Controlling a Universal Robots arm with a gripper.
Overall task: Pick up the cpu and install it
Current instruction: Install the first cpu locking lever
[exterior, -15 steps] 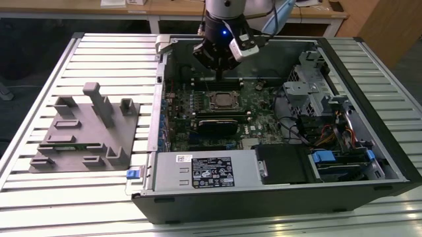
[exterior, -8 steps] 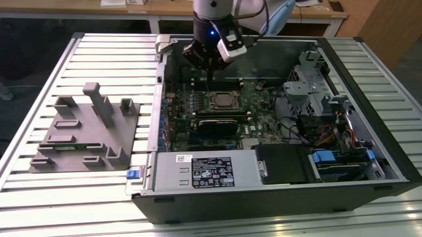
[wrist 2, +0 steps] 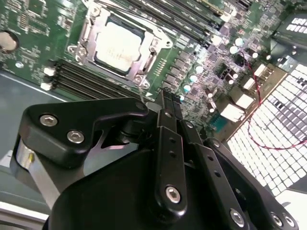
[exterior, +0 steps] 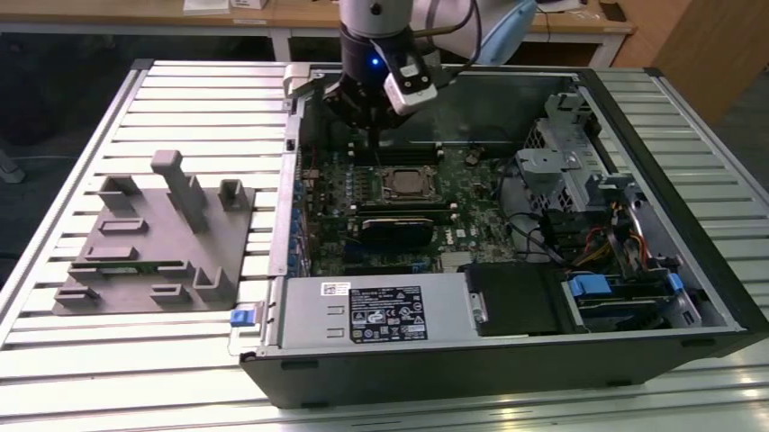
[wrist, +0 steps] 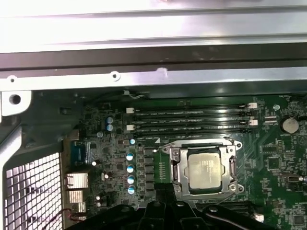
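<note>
While the gripper [wrist 2: 165,103] hangs just above the motherboard [exterior: 397,202] with its fingers pressed together and nothing in them, the cpu [wrist: 207,170] already sits in its socket [wrist: 204,168], so the install looks pretty much done.

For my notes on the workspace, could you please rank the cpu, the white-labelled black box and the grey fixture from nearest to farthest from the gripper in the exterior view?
1. cpu, in its motherboard socket just below the gripper.
2. white-labelled black box, at the case's front edge.
3. grey fixture, outside the case, on the exterior view's left.
</note>
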